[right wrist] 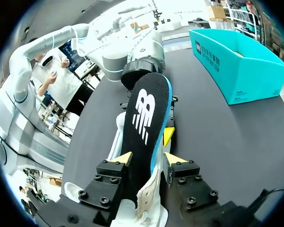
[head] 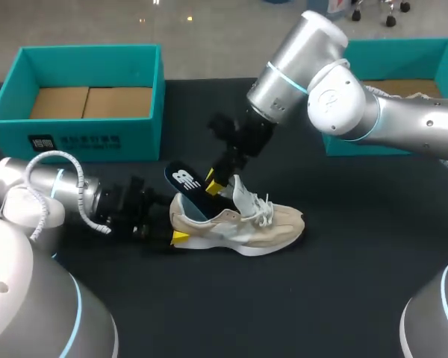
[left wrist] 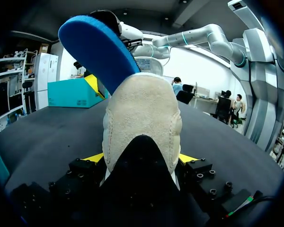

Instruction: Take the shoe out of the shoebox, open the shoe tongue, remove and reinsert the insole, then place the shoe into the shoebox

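Note:
A beige sneaker [head: 239, 224] lies on its sole on the black table, toe to the right. My left gripper [head: 178, 225] is shut on its heel [left wrist: 142, 118], a yellow tip against each side [left wrist: 141, 158]. A dark insole [head: 187, 183] with a blue underside [left wrist: 97, 47] stands partly in the shoe and slants up over the heel. My right gripper [head: 218, 185] hangs over the shoe's mouth, open, with the insole [right wrist: 144, 118] between its fingers [right wrist: 148, 158]. The white tongue [right wrist: 149, 198] is pulled up below them.
A teal shoebox [head: 97, 134] with a cardboard floor stands at the back left, also seen in the right wrist view [right wrist: 236, 61]. A second teal box [head: 392, 52] is at the back right, behind my right arm. Black table surrounds the shoe.

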`<state>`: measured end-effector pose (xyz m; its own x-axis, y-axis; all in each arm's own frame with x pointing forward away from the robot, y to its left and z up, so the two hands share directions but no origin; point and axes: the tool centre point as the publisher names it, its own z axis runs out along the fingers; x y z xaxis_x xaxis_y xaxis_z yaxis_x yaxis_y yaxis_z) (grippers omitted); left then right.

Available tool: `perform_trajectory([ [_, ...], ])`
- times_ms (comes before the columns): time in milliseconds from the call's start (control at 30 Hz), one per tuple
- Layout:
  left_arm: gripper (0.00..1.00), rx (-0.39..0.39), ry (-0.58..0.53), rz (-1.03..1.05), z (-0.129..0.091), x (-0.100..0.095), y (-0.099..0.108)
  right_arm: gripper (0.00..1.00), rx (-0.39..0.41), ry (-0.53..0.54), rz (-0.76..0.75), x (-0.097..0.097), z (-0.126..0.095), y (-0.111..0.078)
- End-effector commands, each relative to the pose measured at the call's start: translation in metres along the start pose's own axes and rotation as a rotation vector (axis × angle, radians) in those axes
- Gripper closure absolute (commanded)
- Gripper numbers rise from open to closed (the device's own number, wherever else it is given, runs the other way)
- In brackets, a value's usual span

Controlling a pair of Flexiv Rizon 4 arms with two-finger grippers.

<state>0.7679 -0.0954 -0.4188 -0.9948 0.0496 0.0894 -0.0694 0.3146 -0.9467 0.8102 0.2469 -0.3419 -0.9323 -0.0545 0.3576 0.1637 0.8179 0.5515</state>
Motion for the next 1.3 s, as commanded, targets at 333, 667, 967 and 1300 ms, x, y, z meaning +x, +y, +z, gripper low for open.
perform_trajectory([
  [333,1.00,-0.001,-0.001,0.000,0.001,0.000,0.000,0.99,0.021,0.012,-0.012,0.000,0.005,0.013],
  [667,1.00,-0.001,-0.001,0.000,0.001,0.000,0.000,1.00,0.021,0.000,-0.001,-0.001,-0.007,0.020],
  [967,1.00,-0.001,-0.001,0.000,0.001,0.000,0.000,1.00,-0.016,0.005,-0.032,0.001,-0.009,0.039],
  [1300,1.00,-0.001,-0.001,0.000,0.001,0.000,0.000,0.71,-0.020,0.022,0.003,0.003,-0.006,0.023],
])
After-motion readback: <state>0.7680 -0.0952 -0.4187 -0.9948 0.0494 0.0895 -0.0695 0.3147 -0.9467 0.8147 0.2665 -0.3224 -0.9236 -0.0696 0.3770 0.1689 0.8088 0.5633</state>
